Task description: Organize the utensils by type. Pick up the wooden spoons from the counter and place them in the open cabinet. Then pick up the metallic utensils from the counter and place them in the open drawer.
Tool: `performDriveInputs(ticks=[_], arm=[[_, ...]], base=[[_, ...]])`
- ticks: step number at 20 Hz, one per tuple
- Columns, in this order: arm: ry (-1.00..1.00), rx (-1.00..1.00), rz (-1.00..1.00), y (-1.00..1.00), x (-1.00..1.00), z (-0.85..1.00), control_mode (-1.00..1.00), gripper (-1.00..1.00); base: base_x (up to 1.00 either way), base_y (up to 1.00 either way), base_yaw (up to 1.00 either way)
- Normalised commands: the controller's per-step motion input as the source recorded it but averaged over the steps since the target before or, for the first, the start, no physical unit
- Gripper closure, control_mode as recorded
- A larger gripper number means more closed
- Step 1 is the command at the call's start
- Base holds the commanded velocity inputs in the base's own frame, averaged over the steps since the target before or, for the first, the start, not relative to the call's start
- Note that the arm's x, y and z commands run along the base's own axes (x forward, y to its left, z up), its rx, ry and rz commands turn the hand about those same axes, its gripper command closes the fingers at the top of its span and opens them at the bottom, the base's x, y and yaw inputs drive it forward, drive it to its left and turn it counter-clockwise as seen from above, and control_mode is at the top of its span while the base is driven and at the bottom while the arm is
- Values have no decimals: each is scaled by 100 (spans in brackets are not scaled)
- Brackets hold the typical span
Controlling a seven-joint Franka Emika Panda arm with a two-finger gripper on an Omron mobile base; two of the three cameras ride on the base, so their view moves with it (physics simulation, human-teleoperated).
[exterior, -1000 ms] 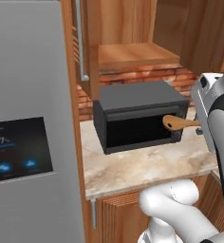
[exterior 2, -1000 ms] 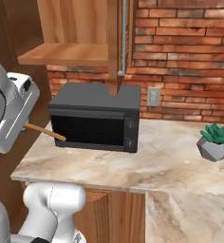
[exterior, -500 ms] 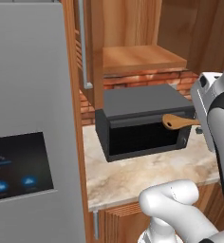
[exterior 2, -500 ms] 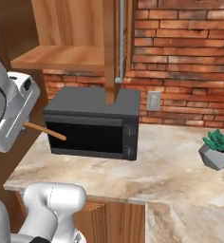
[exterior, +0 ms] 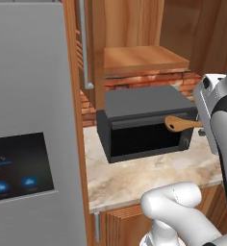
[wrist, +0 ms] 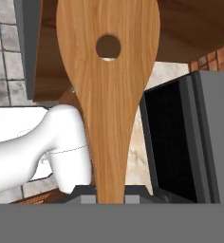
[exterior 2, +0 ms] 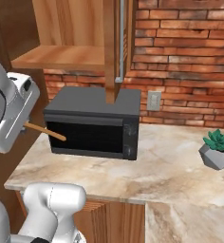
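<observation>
Fingers (wrist: pixel 133 198) clamping wooden spoon (wrist: pixel 109 71) handle, bowl projecting toward 12 o'clock in hand view, held above counter (exterior: pixel 149 175). Risk: spoon bowl striking microwave (exterior: pixel 144 125) or open cabinet shelf (exterior: pixel 144 60) edge during lift, twisting loose.

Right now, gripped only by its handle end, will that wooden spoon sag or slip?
The wooden spoon juts straight from the gripper without drooping, so probably stiff and light. Its broad holed blade overhangs far, so it might pivot if bumped.
</observation>
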Motion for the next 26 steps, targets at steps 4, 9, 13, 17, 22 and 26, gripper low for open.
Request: performDriveInputs(ticks=[4,9,13,17,22,26], arm=[[-9,0,0,0,0,14,-100,100],[-21,0,0,0,0,34,-100,100],[-15,0,0,0,6,31,-100,100],[-15,0,0,-1,26,23,-100,100],[-13,0,0,0,51,24,-100,100],[-16,0,0,0,73,10,-100,100]], base=[[0,0,0],[0,0,0],[0,0,0],[0,0,0],[0,0,0],[0,0,0]])
